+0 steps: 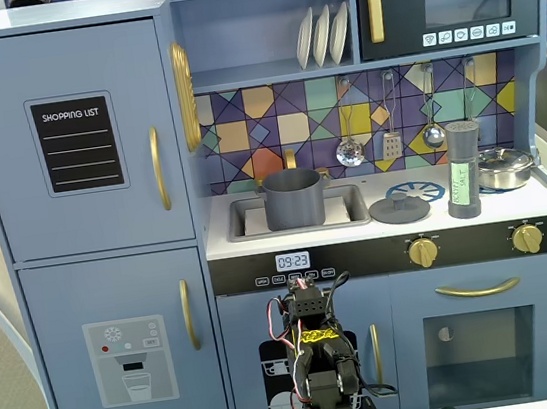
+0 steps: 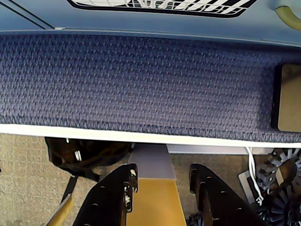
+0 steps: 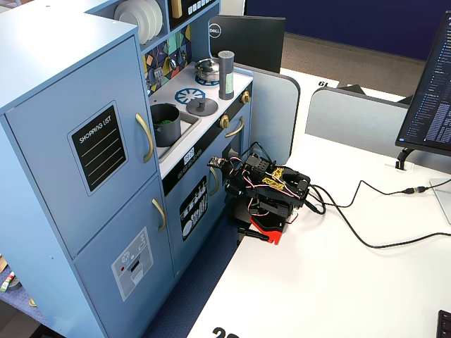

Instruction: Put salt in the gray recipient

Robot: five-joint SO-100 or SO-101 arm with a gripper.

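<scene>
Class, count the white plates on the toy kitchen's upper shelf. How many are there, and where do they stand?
3: the plates stand upright side by side on the shelf left of the microwave; more could be hidden behind.

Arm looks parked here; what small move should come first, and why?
Probably lift and extend toward the salt. The gripper is open and empty in the wrist view, the arm sits folded low in front of the toy kitchen, and the salt stands untouched on the counter, right of the lid. The pot waits in the sink.
</scene>
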